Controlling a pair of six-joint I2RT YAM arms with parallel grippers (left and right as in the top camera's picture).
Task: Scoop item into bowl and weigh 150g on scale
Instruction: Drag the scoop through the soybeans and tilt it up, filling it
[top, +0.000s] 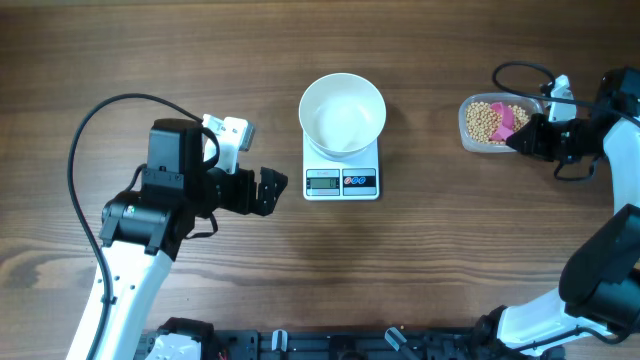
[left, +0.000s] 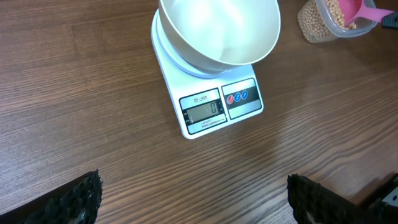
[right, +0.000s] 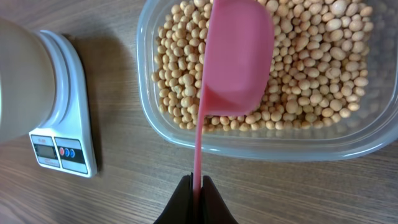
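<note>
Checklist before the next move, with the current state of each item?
1. Bowl seated on scale: ok.
2. Bowl empty, display at zero: ok.
3. Right gripper shut on handle of pink scoop: ok.
4. Scoop over beans in tub: ok.
5. Scoop loaded: cannot tell.
6. Left gripper open, away from scale: ok.

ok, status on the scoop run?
Right jaws shut on pink scoop handle, scoop over soybeans in clear tub. Left jaws open, apart from scale. White bowl on scale, empty. Nothing in the way.
</note>
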